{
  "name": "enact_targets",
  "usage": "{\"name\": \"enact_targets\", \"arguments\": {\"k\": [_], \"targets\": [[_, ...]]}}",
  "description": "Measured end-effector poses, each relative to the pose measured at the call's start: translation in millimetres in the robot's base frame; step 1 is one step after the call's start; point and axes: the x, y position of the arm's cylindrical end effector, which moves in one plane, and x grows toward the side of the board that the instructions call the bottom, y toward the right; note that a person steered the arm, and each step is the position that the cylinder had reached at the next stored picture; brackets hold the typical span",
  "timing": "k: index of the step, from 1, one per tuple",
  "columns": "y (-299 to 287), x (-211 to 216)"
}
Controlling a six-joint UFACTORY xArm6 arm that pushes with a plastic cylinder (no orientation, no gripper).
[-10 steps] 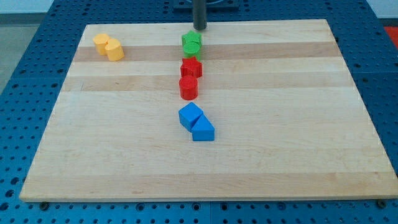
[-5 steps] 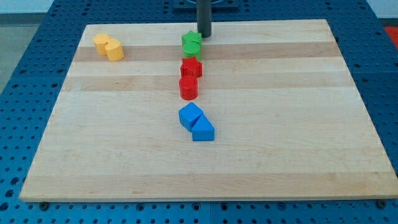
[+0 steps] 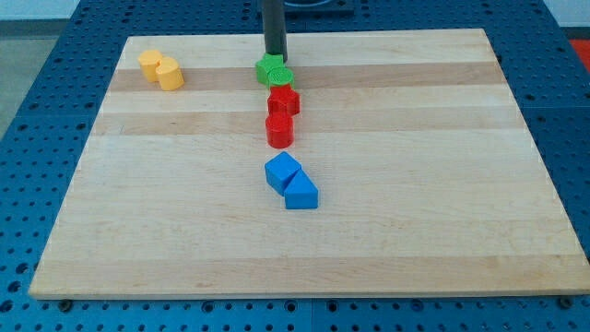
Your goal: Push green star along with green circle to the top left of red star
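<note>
My tip stands at the view's top centre, touching the top edge of the green pair. The green star and the green circle sit pressed together just below the tip. The red star lies right below them, with the green circle against its top edge. A red cylinder sits directly under the red star.
Two yellow blocks sit together at the top left of the wooden board. Two blue blocks, a cube and a triangular one, lie below the red cylinder near the board's middle.
My tip has moved left and slightly down, from the pair's upper right to its top. The green star and circle have shifted left by a small amount.
</note>
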Motion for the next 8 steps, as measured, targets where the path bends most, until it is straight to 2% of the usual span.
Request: {"name": "enact_targets", "arguments": {"k": [3,6,7,8], "targets": [[-19.9,27.4],[-65.0,79.0],[-61.5,67.2],[-52.5,26.2]]}}
